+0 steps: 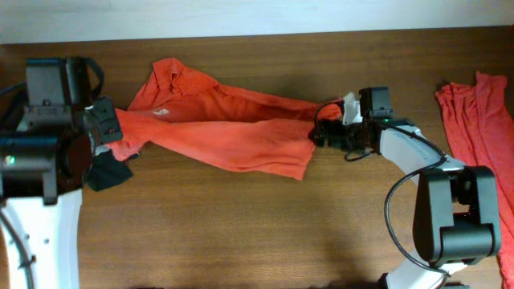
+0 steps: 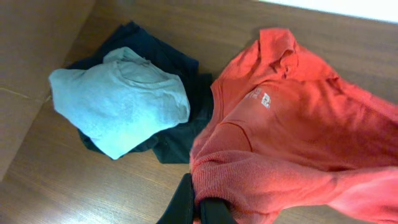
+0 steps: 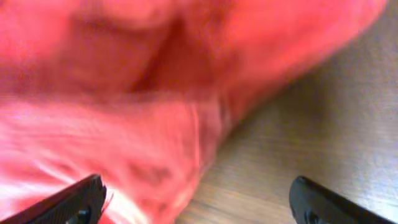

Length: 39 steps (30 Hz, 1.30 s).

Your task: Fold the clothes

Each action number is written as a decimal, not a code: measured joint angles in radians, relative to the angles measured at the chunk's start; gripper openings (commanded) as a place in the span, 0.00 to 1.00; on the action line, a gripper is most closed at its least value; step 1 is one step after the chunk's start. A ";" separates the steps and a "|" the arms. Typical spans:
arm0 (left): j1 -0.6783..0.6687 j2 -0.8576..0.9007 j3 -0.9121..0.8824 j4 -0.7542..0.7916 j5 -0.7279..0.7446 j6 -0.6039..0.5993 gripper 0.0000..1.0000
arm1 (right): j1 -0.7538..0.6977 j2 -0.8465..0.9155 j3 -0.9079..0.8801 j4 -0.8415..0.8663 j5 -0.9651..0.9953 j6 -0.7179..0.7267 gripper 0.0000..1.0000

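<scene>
Orange-red cotton of the T-shirt (image 1: 225,128) is stretched over the surface (image 1: 241,233), one end clamped in the left claw (image 2: 199,208). The right claw (image 3: 196,190) gapes apart at the other end. Pulling now could drag that loose end and bunch it. Blur softens the cloth that shows between its jaws.

Field notes: we see a dark brown wood-grain tabletop (image 1: 241,233) filling almost the whole overhead view. A pale off-white strip of wall (image 1: 241,16) runs along its far edge. Light is soft and even, with shadows faint.
</scene>
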 measured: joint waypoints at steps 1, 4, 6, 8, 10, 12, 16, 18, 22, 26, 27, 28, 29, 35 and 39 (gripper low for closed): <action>0.000 -0.010 0.000 0.001 -0.002 -0.003 0.00 | -0.002 0.000 0.000 0.039 -0.020 0.019 0.94; 0.000 -0.030 0.000 -0.001 -0.008 -0.007 0.00 | -0.002 0.000 0.000 0.107 -0.037 0.078 0.85; 0.000 -0.031 0.000 0.000 -0.008 -0.007 0.00 | -0.002 0.004 -0.002 0.175 -0.045 0.099 0.77; 0.000 -0.030 0.000 0.000 -0.008 -0.007 0.00 | 0.002 0.011 -0.002 0.202 -0.050 0.101 0.75; 0.000 -0.030 0.000 0.000 -0.008 -0.007 0.00 | 0.006 0.028 -0.002 0.214 -0.053 0.091 0.75; 0.000 -0.030 0.000 0.000 -0.008 -0.007 0.00 | 0.018 0.059 -0.002 0.216 -0.061 0.077 0.74; 0.000 -0.030 0.000 0.000 -0.008 -0.007 0.00 | 0.039 0.106 -0.002 0.203 -0.085 0.049 0.71; 0.000 -0.030 0.000 0.000 -0.008 -0.007 0.00 | 0.039 0.108 -0.002 0.201 -0.111 0.031 0.67; 0.000 -0.030 0.000 0.000 -0.008 -0.007 0.00 | 0.039 0.108 -0.002 0.202 -0.161 0.005 0.57; 0.000 -0.030 0.000 0.000 -0.008 -0.007 0.00 | 0.039 0.108 -0.002 0.192 -0.199 -0.005 0.54; 0.000 -0.030 0.000 0.000 -0.008 -0.007 0.00 | 0.039 0.108 -0.002 0.182 -0.202 -0.006 0.53; 0.000 -0.030 0.000 0.000 -0.008 -0.007 0.00 | 0.039 0.108 -0.002 0.174 -0.203 -0.007 0.51; 0.000 -0.030 0.000 0.000 -0.008 -0.007 0.00 | 0.039 0.108 -0.002 0.162 -0.203 -0.009 0.50; 0.000 -0.026 0.000 0.000 -0.008 -0.007 0.00 | 0.039 0.108 -0.002 0.127 -0.210 -0.044 0.21; 0.000 -0.025 0.000 0.000 -0.008 -0.007 0.00 | 0.039 0.108 -0.002 0.126 -0.209 -0.049 0.04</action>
